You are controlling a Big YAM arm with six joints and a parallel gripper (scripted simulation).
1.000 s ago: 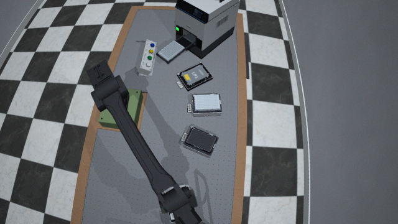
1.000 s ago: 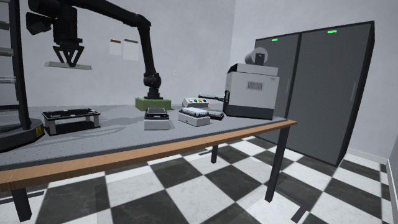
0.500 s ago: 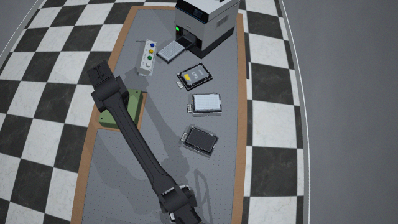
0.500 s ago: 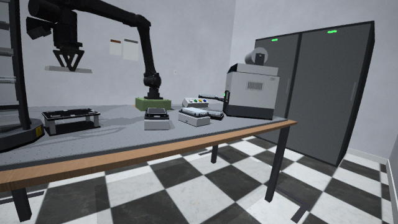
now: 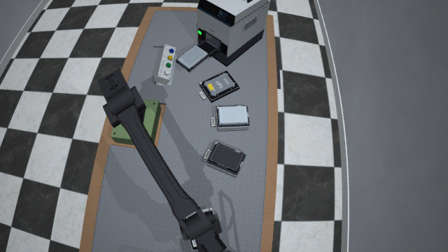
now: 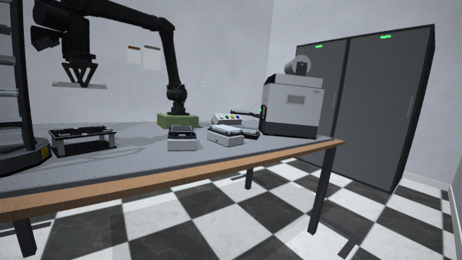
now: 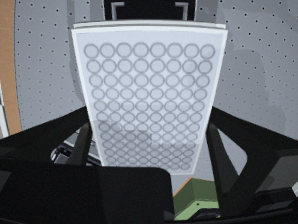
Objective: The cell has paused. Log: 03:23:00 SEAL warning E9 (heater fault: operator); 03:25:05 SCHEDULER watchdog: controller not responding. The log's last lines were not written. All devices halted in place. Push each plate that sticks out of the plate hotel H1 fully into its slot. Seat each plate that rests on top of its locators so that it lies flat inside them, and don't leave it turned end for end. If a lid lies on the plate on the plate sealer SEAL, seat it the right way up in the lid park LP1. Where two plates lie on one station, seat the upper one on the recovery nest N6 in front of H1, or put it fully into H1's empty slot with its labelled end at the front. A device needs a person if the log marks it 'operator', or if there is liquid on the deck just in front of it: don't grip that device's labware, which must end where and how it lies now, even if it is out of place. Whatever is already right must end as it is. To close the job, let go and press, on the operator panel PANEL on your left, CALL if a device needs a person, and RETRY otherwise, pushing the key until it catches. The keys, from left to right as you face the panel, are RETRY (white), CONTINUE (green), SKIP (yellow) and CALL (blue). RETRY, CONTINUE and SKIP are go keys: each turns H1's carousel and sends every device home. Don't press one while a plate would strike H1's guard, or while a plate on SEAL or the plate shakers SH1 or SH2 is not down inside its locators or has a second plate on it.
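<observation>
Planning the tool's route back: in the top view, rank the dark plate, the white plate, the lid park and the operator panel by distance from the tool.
1. Dark plate, mid-deck.
2. White plate, behind it.
3. Lid park, further back.
4. Operator panel, back left.

The tool is at the bottom edge.
</observation>
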